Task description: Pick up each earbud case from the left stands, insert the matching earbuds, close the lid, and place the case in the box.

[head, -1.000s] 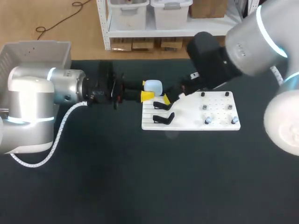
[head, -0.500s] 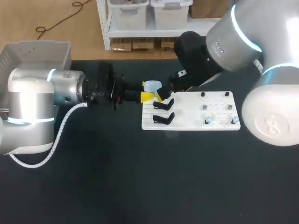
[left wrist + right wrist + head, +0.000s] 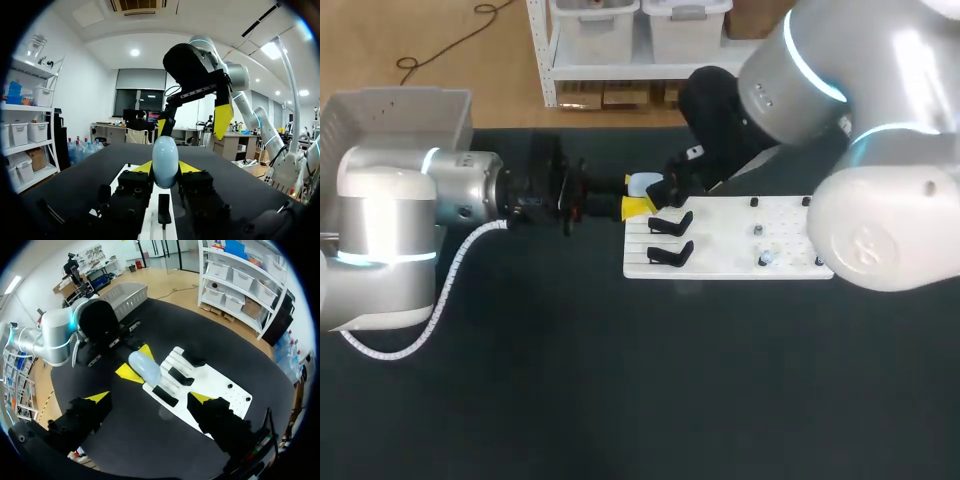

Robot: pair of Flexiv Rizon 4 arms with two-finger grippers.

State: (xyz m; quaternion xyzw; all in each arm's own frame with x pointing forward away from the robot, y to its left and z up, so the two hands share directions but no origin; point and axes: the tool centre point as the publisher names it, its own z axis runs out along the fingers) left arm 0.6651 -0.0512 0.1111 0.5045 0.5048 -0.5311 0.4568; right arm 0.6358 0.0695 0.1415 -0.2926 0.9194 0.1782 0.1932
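Head view showed one pale blue earbud case (image 3: 645,184) pinched between the yellow tips of the left gripper (image 3: 634,194), at the far left corner of the white stand board (image 3: 720,266). Left wrist view confirmed it: case (image 3: 165,161) upright between both fingers, the left gripper (image 3: 165,170) clamped on it from two sides, board strip beneath. Right gripper (image 3: 672,188) sat just beside the case and mostly dark in head view. In the right wrist view its own fingers were spread wide, right gripper (image 3: 149,397) with the case (image 3: 145,367) ahead between them, not touching. Left wrist view also showed the right gripper (image 3: 192,122) beyond the case, fingers wide apart. Black stands (image 3: 181,376) on the board: three counted in right wrist view, two (image 3: 670,253) clear in head view. The right arm covered the board's right end, so the small pegs (image 3: 758,230) there could not be fully counted. One grey box (image 3: 400,110) stood at the table's far left corner, well apart from the case. Black table (image 3: 620,390) lay under everything. Two arms, one case in sight.
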